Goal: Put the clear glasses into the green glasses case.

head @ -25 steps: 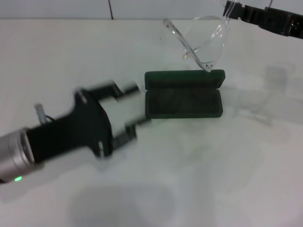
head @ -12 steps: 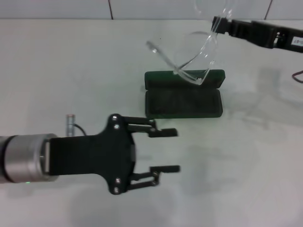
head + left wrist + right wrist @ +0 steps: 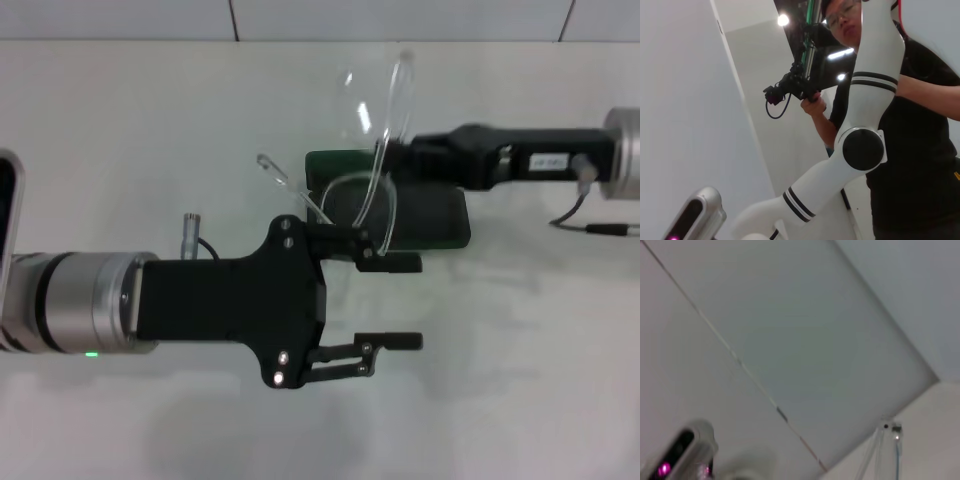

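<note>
In the head view, the clear glasses are held up in the air by the right gripper, whose fingers are pinched on the frame. The glasses are seen right above the green glasses case, with one thin arm of the glasses sticking out to the robot's left. The case is lying open on the white table, and part of it is hidden by the glasses and the right gripper. The left gripper is seen in front of the case, near its left end, with its two fingers spread wide and nothing held between them. In the left wrist view, a white robot arm and a person are seen. In the right wrist view, a small piece of the clear glasses is seen against a plain wall.
</note>
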Controlling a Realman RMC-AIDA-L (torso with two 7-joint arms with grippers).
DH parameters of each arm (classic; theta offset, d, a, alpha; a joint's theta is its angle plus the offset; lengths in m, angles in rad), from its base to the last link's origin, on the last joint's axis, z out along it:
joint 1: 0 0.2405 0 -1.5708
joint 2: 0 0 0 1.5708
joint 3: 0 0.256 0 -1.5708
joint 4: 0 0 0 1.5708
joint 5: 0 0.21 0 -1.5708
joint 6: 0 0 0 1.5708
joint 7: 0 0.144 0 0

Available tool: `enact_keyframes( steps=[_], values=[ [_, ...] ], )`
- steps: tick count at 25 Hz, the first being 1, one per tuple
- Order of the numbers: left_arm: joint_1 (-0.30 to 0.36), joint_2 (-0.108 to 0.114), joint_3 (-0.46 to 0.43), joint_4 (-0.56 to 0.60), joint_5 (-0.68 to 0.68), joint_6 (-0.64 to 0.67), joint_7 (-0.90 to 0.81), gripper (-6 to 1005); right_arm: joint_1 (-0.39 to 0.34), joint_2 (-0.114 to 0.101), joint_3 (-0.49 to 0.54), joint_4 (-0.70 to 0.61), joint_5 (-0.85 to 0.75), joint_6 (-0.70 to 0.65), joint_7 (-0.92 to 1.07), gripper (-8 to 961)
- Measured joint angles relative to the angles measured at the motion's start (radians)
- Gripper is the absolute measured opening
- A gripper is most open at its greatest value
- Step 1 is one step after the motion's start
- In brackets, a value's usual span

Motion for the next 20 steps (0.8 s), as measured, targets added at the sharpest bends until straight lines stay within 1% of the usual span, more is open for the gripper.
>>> enact_keyframes(
  steps=[3, 7, 20],
  values=[
    [-0.01, 0.0, 0.0, -0.006, 0.0, 0.0, -0.01, 462, 0.006, 0.0, -0.052, 0.0, 0.0, 0.012, -0.001, 53],
    [-0.021, 0.001, 0.005, -0.008, 0.0, 0.0, -0.012, 462, 0.019, 0.001, -0.095, 0.0, -0.009, 0.012, -0.001, 53],
    [-0.032, -0.004, 0.006, -0.01, 0.001, -0.009, -0.012, 461, 0.071, 0.003, -0.134, 0.036, -0.088, -0.052, 0.0, 53]
  ],
)
